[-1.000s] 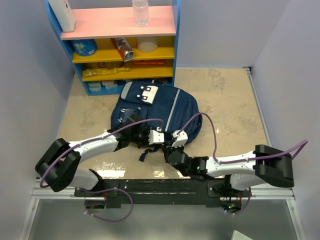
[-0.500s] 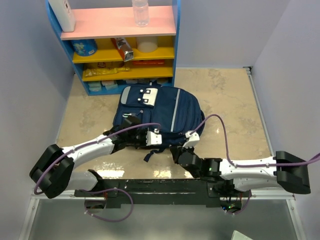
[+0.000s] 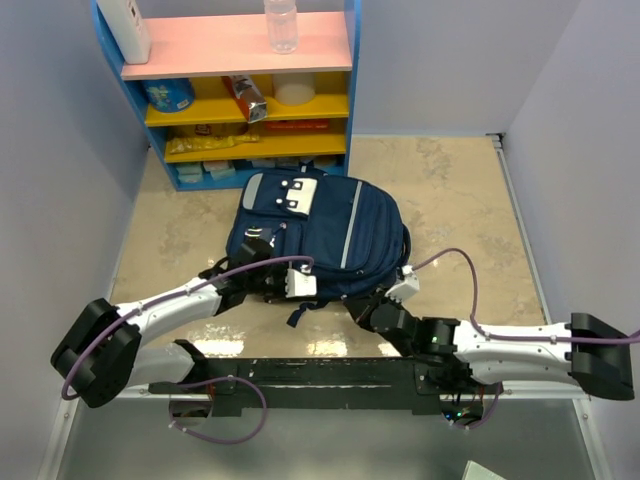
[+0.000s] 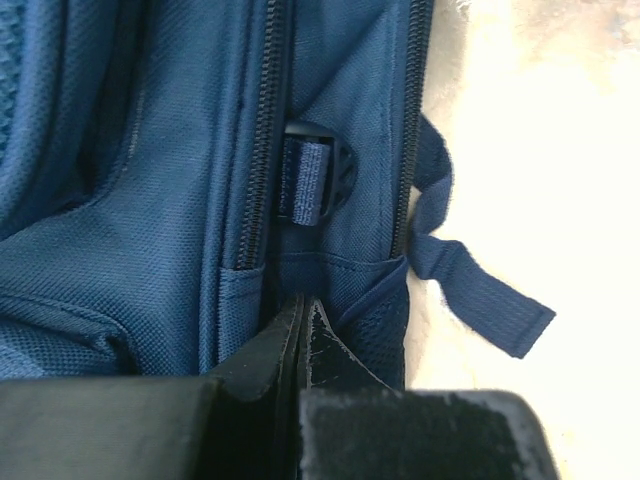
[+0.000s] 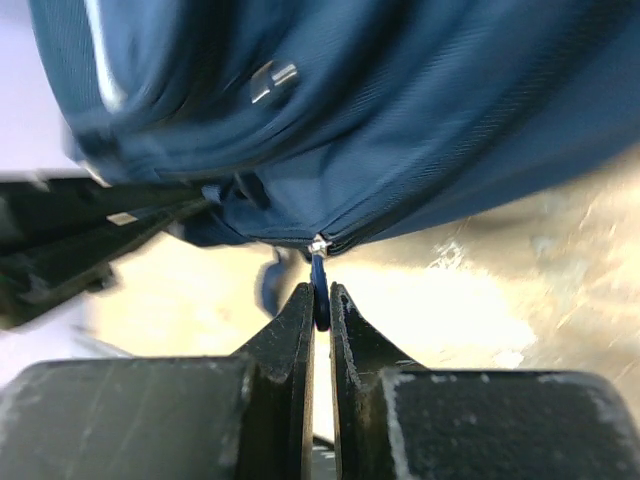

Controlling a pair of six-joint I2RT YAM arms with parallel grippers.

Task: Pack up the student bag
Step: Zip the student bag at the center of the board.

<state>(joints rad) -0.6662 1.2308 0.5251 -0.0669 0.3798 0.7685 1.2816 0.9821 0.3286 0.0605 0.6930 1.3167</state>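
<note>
While the student bag [image 3: 330, 235] lies flat on the surface [image 3: 460, 200] between both arms, the right pincer [image 5: 320, 296] is clamped on its zip pull [image 5: 318, 268]; the left pincer [image 4: 302, 302], fingers together, touches its fabric.

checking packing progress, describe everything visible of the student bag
The student bag is navy fabric with thin grey stripes, a white patch and zips. It lies flat on the table, top toward the right. The right tool pinches a zip pull at its near edge; the left tool, shut, meets a seam.
</note>
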